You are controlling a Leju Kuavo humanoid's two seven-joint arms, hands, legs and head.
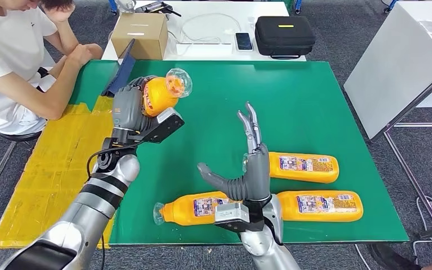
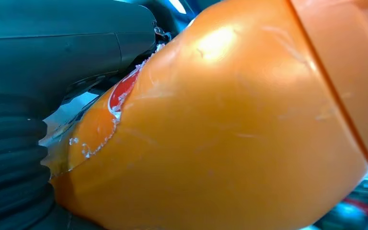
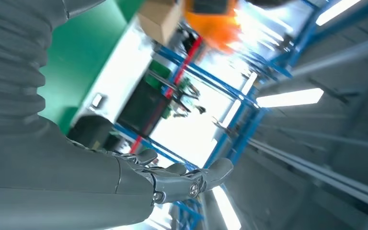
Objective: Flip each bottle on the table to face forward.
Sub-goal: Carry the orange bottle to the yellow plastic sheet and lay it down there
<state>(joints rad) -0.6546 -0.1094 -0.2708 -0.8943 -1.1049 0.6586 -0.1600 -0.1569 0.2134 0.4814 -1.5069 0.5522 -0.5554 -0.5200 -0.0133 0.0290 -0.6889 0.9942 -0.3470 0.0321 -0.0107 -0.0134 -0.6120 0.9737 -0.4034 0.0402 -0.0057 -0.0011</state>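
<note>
while three orange bottles [image 1: 306, 167] lie on the green table [image 1: 315, 101], left hand [image 1: 128, 107] grasps a fourth bottle [image 1: 160, 94]; right hand [image 1: 251, 169] is released, above the table.

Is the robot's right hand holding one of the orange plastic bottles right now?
No, the right hand is raised with fingers spread and empty, while the left hand grips an orange plastic bottle above the green table.

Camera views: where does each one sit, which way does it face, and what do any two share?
Head view: high on the body, looking forward and down at the green table; both arms show.
Left wrist view: behind the left hand, pressed against the held orange bottle.
Right wrist view: behind the open right hand, facing the ceiling lights.
Shared: head and left wrist views show the held bottle.
</note>
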